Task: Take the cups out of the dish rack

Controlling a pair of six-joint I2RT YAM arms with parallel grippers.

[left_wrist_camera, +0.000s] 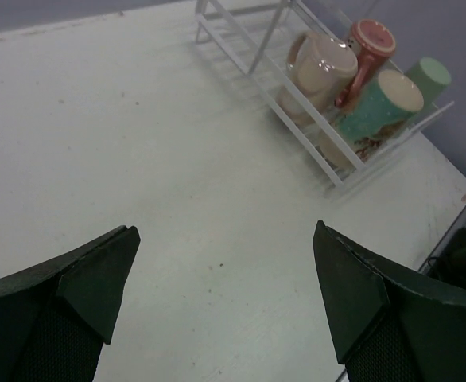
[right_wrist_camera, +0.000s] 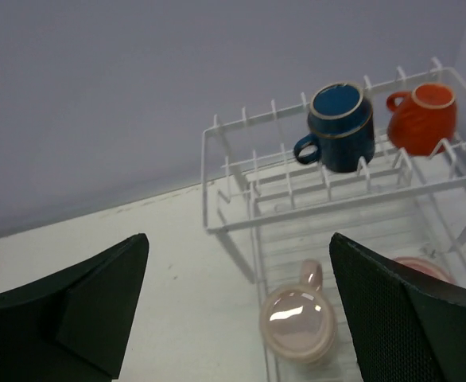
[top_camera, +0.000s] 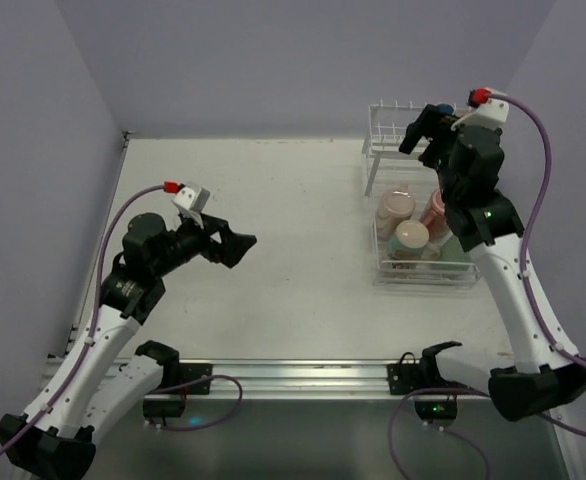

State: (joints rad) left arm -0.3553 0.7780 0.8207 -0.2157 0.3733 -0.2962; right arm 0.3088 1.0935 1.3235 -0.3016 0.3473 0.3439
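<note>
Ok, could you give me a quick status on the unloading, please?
Left claw open, empty. Right claw open, over rack. Cups all racked. Nothing blocking.

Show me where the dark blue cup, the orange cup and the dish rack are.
dark blue cup point(right_wrist_camera: 348, 147): right wrist view, on its outer side wall.
orange cup point(right_wrist_camera: 424, 127): right wrist view, on its round body.
dish rack point(right_wrist_camera: 312, 209): right wrist view, on the upper shelf's front wire.

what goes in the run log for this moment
left gripper: open, empty | right gripper: open, near dish rack | dark blue mug, orange mug: on rack | unloaded: none seen
</note>
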